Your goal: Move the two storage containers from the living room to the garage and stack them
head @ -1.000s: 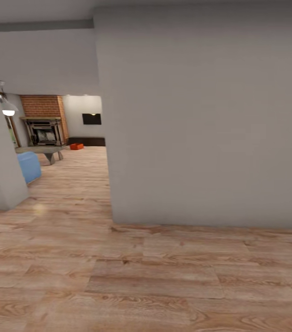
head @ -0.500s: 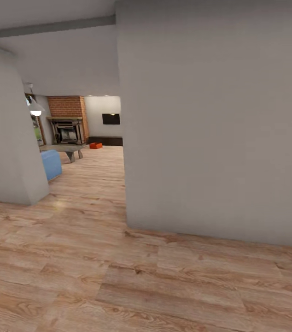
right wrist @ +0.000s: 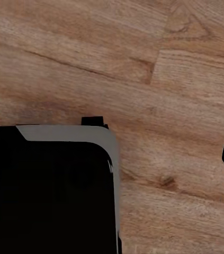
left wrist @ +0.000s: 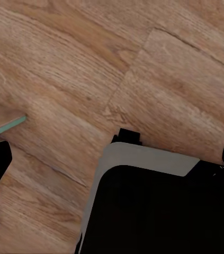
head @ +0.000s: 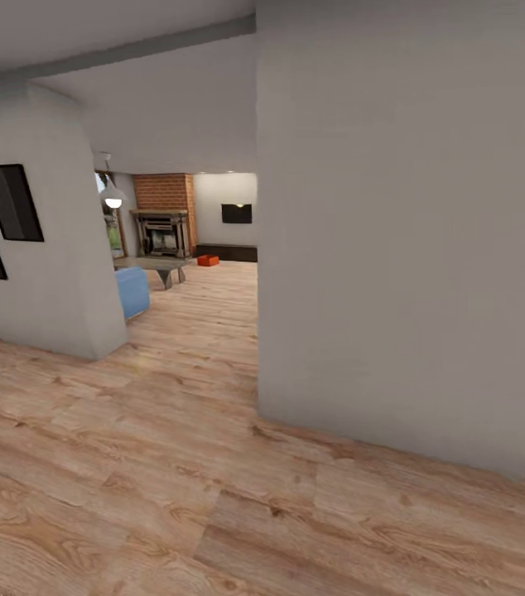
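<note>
Head view: a pale plank floor (head: pixel 213 463) is seen running through an opening between a large grey wall (head: pixel 411 248) at 3 o'clock and a shorter wall (head: pixel 47 273) at 9 o'clock that carries dark picture frames (head: pixel 12 202). Through the opening the living room is seen, with a brick fireplace (head: pixel 163 217), a black TV (head: pixel 237 213), a hanging lamp (head: pixel 113 199), a low table (head: pixel 156 266) and the corner of a blue sofa (head: pixel 132 290). 1 small orange-red storage box (head: pixel 208 260) is seen far off on the floor, near the centre of the picture, slightly toward 10 o'clock, near the dark cabinet under the TV. Whether it is 1 box or 2 cannot be told at this size.

The box is judged to be stiff, light and plain-walled. With flat sides and an open top, a hold on 2 opposite walls or on the rim, 1 arm to each side, is judged best, since smooth walls may slip.

Compared with the frame 1.0 s ago, the whole picture has shifted toward 3 o'clock, so the camera has turned toward 9 o'clock; the frames have come into view.

Left wrist view: plank floor and the robot's dark base (left wrist: pixel 159 211) are seen. The left pincer is released.

Right wrist view: floor and dark base (right wrist: pixel 48 196) again. The right pincer's state cannot be told.
</note>
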`<state>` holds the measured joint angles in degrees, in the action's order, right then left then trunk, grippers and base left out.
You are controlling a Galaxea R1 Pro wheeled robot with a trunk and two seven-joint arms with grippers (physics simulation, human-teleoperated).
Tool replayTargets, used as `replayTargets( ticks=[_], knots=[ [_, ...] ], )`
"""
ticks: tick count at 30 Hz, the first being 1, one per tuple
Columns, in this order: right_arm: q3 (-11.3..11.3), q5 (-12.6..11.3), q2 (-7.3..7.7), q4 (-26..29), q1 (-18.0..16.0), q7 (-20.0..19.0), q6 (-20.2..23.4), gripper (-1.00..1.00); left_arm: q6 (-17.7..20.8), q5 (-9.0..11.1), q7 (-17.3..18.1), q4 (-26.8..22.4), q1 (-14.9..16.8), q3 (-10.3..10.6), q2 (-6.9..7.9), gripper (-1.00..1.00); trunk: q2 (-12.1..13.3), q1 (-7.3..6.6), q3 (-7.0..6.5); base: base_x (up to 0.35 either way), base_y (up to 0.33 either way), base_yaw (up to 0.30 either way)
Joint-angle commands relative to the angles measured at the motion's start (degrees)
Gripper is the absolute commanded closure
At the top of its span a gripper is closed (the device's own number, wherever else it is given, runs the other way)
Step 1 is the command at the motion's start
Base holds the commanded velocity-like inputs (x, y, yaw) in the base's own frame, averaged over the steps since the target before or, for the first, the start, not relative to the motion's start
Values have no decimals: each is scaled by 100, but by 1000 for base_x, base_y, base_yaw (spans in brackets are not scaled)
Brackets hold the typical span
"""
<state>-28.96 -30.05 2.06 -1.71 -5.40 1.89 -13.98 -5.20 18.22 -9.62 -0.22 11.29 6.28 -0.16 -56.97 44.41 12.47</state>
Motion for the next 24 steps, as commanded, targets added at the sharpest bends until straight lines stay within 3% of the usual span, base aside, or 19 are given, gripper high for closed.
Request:
replayTargets(
  ticks=[1, 24],
  knots=[
    [-49, -40, -3, -12, -5, 4, -26, -100, -18, 50, -14, 4, 5, 49, -2, -100, -4, 4, 7, 324, 0, 274],
    [-50, -36, -1, -13, -5, 4, -26, -100, -16, 50, -15, 4, 5, 49, -2, -100, -4, 4, 7, 324, 0, 274]
  ],
)
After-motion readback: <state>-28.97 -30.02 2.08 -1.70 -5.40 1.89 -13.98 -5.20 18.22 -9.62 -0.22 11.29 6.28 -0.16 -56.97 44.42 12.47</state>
